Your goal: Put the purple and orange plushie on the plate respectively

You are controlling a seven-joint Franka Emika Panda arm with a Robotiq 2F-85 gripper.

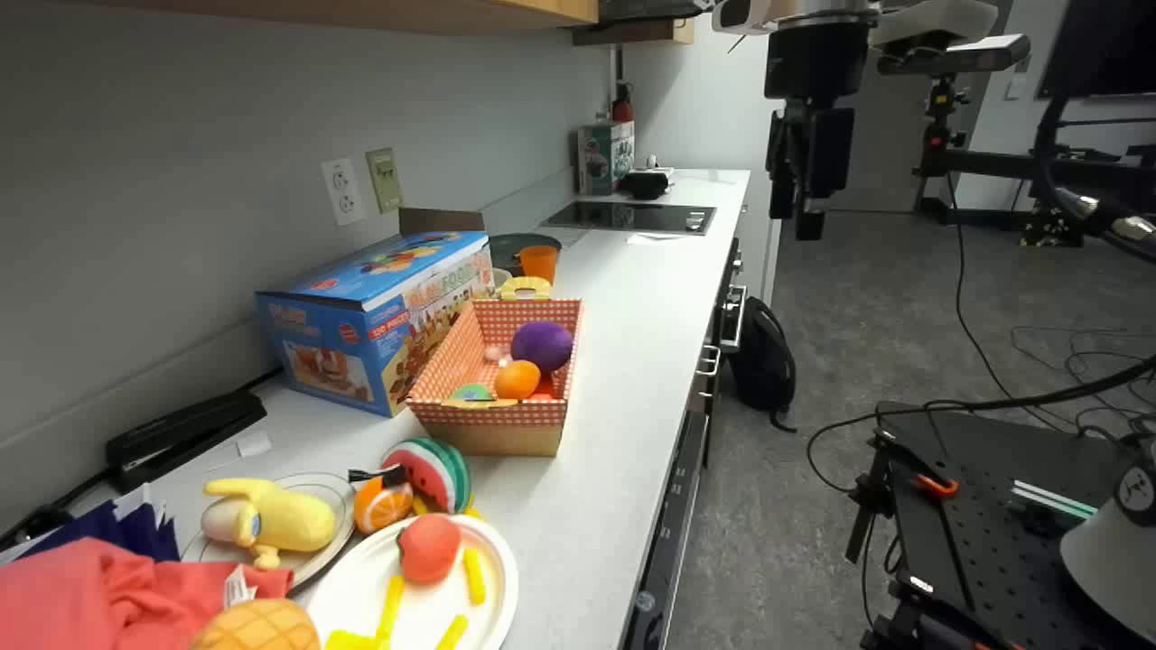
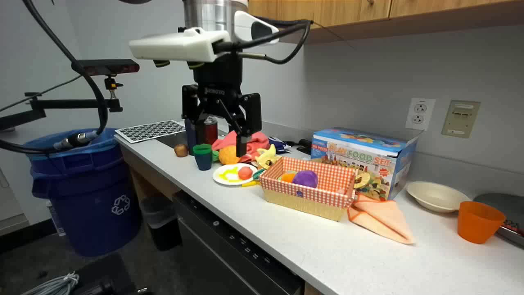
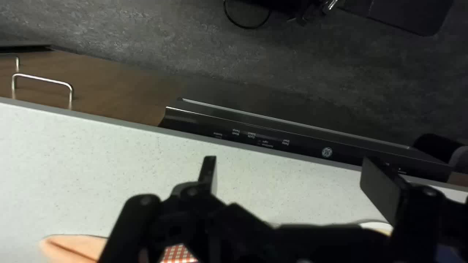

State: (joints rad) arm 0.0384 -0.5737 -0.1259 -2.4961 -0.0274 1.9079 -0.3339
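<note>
Tool (image 3: 292,177) with fingers (image 3: 380,190) wide apart, only air between them.

In an exterior view, the camera looks gently down along the counter (image 1: 632,316): wall (image 1: 226,153) left, white plate (image 1: 432,603) near, cooktop (image 1: 623,217) far. In an exterior view, it faces roughly back: wall right, orange cup (image 2: 479,223) near, white plate far. Both exterior views share the checkered basket (image 1: 488,441). The wrist view looks steeply down past the gripper (image 3: 288,165) at counter edge and floor (image 3: 182,44).
</note>
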